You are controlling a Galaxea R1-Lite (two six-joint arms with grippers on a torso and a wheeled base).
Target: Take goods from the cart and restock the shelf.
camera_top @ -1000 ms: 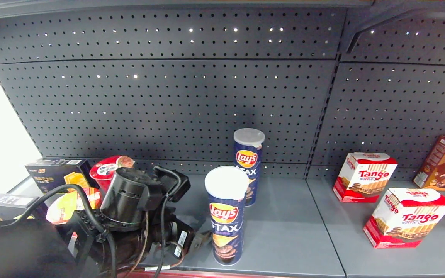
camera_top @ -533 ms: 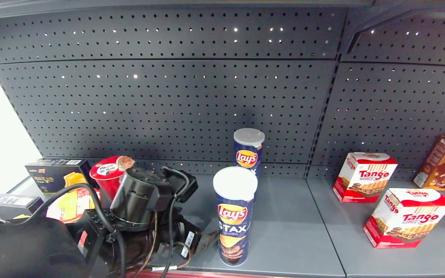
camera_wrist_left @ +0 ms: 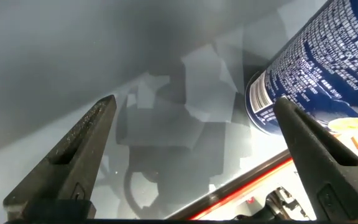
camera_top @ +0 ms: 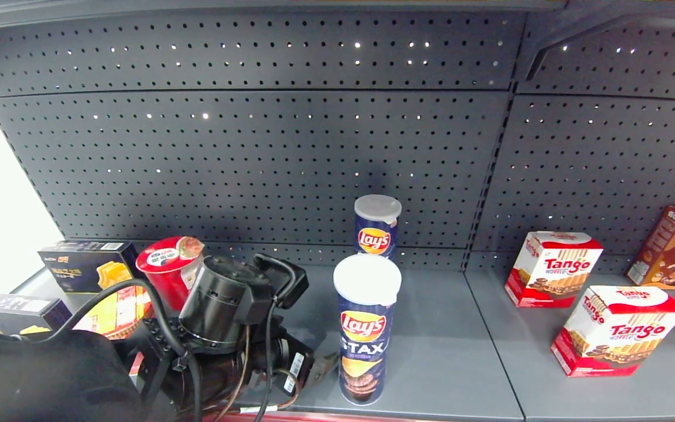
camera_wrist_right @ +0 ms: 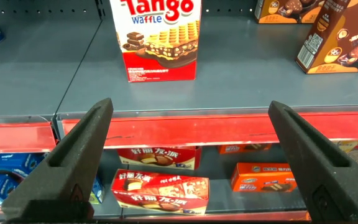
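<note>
Entry, left hand point(camera_wrist_left: 197, 158): fingers spread wide with nothing between them, low over the shelf point(camera_top: 437, 357) near its front lip. One finger point(camera_wrist_left: 312, 155) stands just beside the base of the front chip can point(camera_top: 365, 328). They touch.

Entry, right hand point(camera_wrist_right: 194, 155): fingers wide apart and empty, held out before the red front edge point(camera_wrist_right: 185, 127) and facing the near waffle box point(camera_wrist_right: 160, 37).

Entry, front chip can: upright with a white lid, standing on the shelf close to the front lip. It is in line ahead of the rear chip can point(camera_top: 376, 231), which stands by the pegboard back point(camera_top: 255, 146).

Entry, neighbours: red cup point(camera_top: 167, 266) and dark boxes point(camera_top: 88, 264) beside the left arm. In the next bay are the far waffle box point(camera_top: 551, 275) and a brown box point(camera_top: 674, 246).

Status, judged: this can is still being pushed to the right along the shelf by the left hand. What remains for it is finishing the push to the right, then clearing the left hand away.

Hazards, judged:
- The can is tall and narrow on a small base, so a sideways sweep of the nearby finger could tip it.
- It stands near the lip, so a topple forward would likely send it off the shelf.
- A topple backward could knock over the rear chip can.
</note>
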